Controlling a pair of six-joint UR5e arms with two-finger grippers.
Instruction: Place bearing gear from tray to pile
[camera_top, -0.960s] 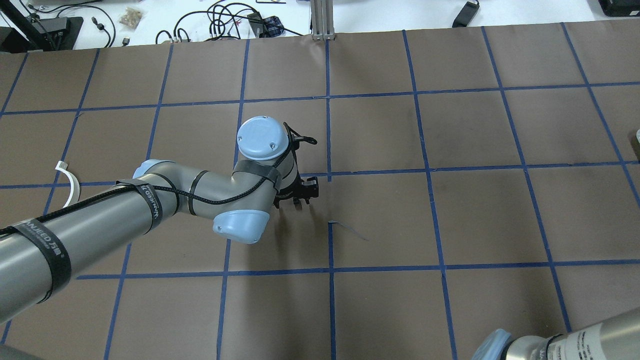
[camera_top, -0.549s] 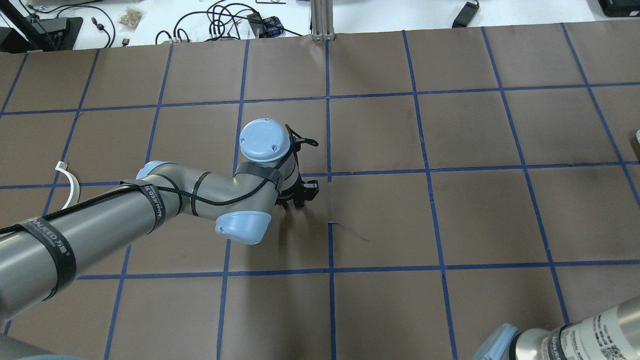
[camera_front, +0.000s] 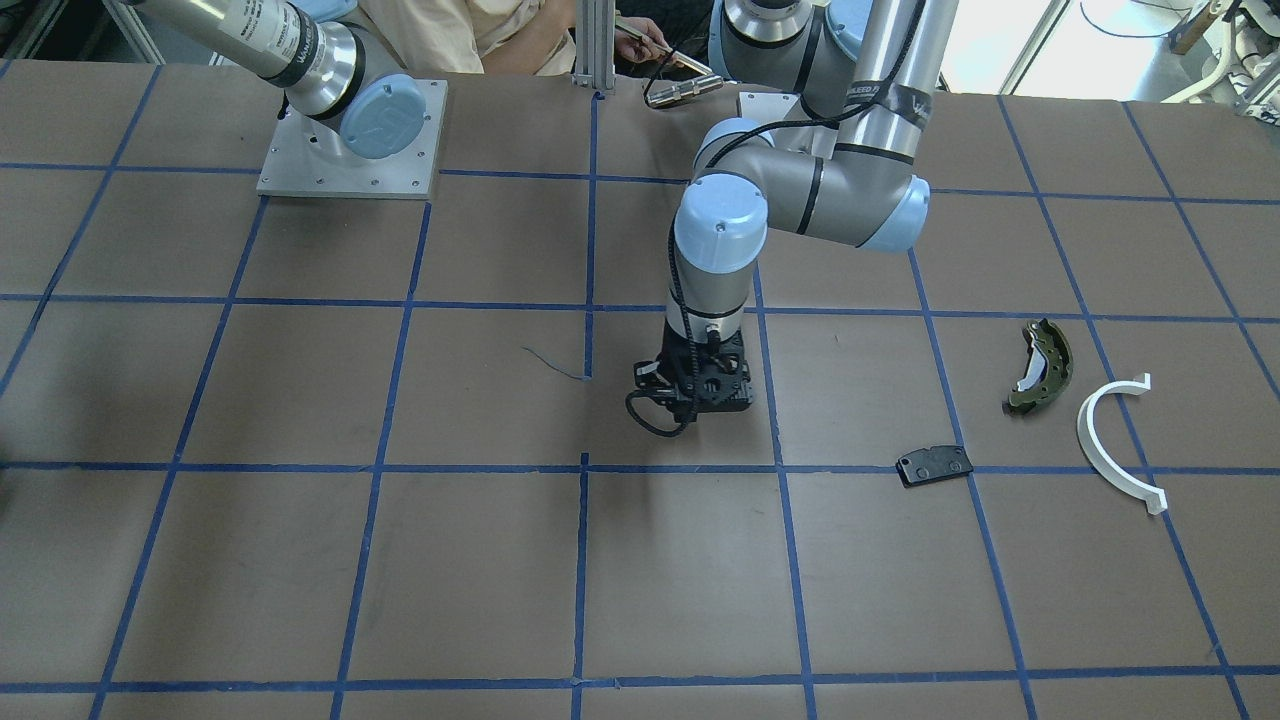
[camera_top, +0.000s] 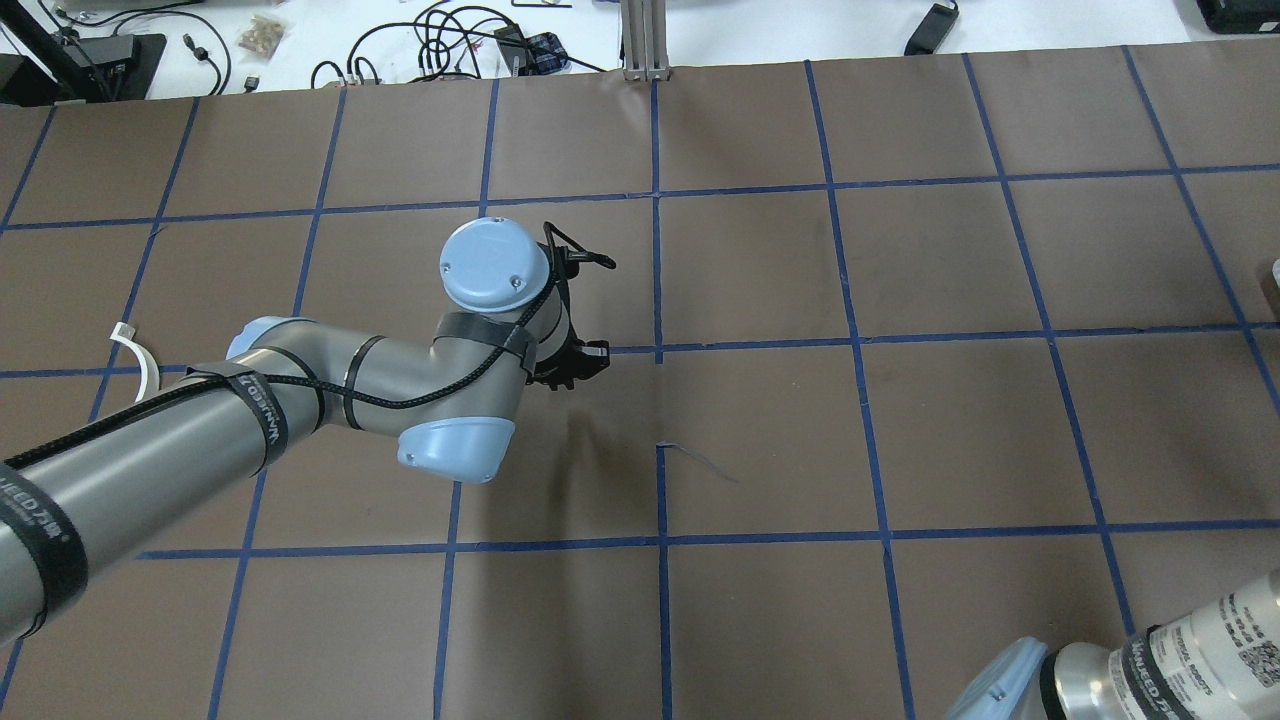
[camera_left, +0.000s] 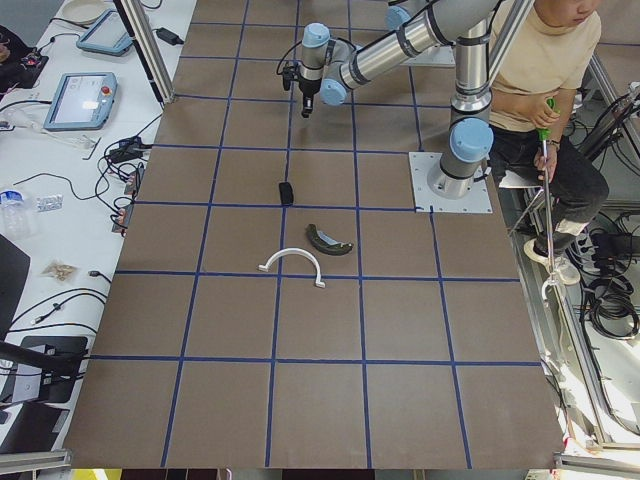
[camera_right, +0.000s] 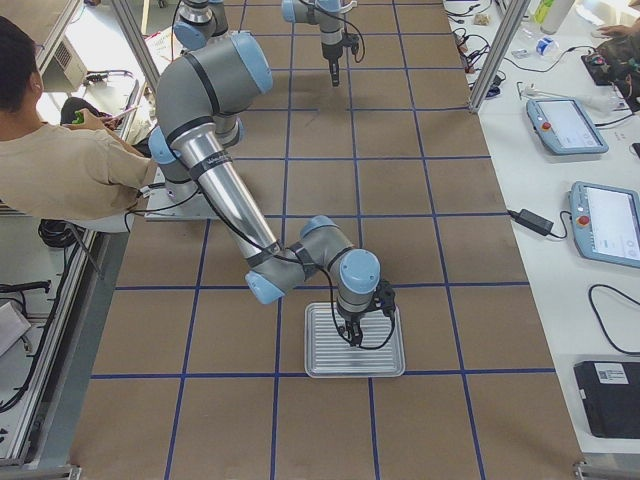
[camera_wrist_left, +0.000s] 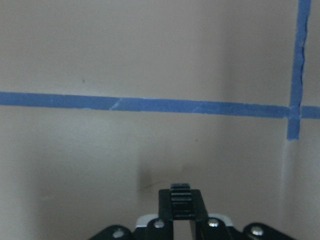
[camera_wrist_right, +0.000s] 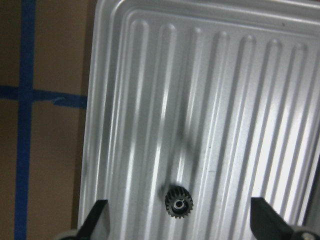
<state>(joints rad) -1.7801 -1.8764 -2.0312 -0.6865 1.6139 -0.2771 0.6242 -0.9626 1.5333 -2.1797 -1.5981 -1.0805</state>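
Three loose parts in the front-facing view for a pile (camera_front: 1022, 400): olive-green brake shoe (camera_front: 1055, 355), curved, pale on its inner face; white plastic half-ring (camera_front: 1088, 435), thin and smooth; flat black pad (camera_front: 934, 465) with holes; all lying apart on the brown paper worktop (camera_front: 300, 560) gridded in blue tape (camera_front: 590, 468). Nearer the middle, left pincer (camera_front: 696, 405) pointing straight down, well apart from that group: a long carry ahead, so ample room for a drop on the way. Over to the overhead: that pincer half buried under the left arm (camera_top: 300, 400), grip impossible to read here, just one tip of the half-ring in sight. From the left end: pile spread out in the open, no rim, hard flat paper beneath, so a real danger of a round part rolling away on release. From the right end: right pincer (camera_right: 353, 338) low over the ribbed metal tray (camera_right: 330, 365), too small for judging the grip. Left wrist camera: fingers (camera_wrist_left: 166, 205) clenched on a small black toothed piece (camera_wrist_left: 180, 192), seemingly a gear; narrow hold, little flat to bear on, hence a risk of twisting out. Right wrist camera: pincer released and wide, bearing gear (camera_wrist_right: 178, 205) lying loose between the spread fingers (camera_wrist_right: 100, 220) on the shiny corrugated tray, tiny, dark, toothed, bored through the middle; chance of a skid along the grooves under an off-centre squeeze.
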